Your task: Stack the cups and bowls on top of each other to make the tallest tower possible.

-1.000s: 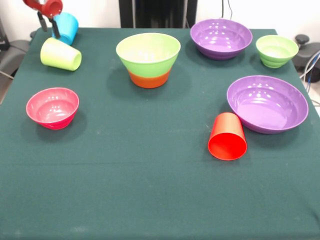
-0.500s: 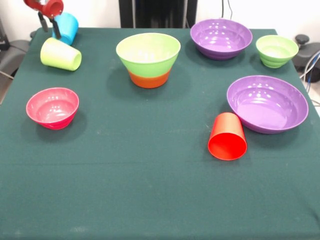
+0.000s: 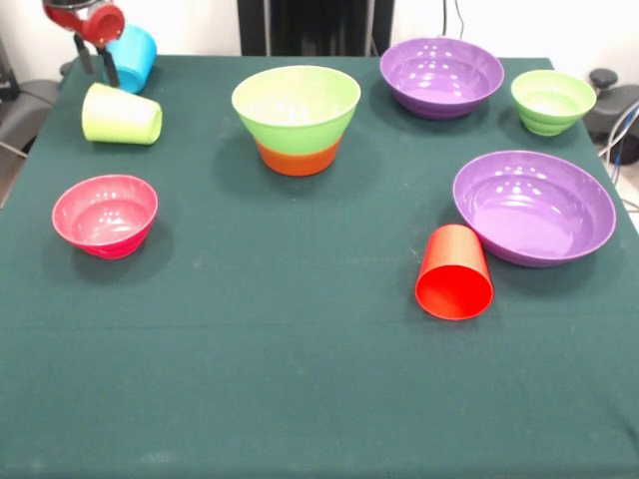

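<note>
Tool (image 3: 96, 62) fingers stand slightly parted, overlapping the partly hidden sky blue cup (image 3: 135, 57).

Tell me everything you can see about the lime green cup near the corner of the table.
The lime green cup is a smooth, handleless plastic tumbler, slightly tapered, lying on its side on the green tablecloth near the far corner at the picture's left. It points sideways, and which end is the mouth is hard to tell. The sky blue cup lies just behind it, with the gripper right above; whether either touches it cannot be told. The pink bowl sits nearer the camera, apart.
</note>
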Robot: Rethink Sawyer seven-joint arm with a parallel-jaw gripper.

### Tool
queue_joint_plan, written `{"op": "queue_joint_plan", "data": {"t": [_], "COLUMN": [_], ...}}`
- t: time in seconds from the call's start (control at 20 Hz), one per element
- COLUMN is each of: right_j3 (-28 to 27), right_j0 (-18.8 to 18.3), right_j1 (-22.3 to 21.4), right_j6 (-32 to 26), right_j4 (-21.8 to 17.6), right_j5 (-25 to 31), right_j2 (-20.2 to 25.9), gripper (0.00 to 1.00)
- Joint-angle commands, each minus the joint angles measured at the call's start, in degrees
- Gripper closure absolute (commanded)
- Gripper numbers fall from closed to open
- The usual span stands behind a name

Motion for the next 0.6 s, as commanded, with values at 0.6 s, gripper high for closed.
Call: {"op": "queue_joint_plan", "data": {"t": [0.6], "right_j3": [-10.15], "right_j0": [2.88], "right_j1": [9.83], "right_j6": [-11.78], "right_j4": [-0.82], "right_j5": [6.08], "right_j2": [6.87], "gripper": [0.00]}}
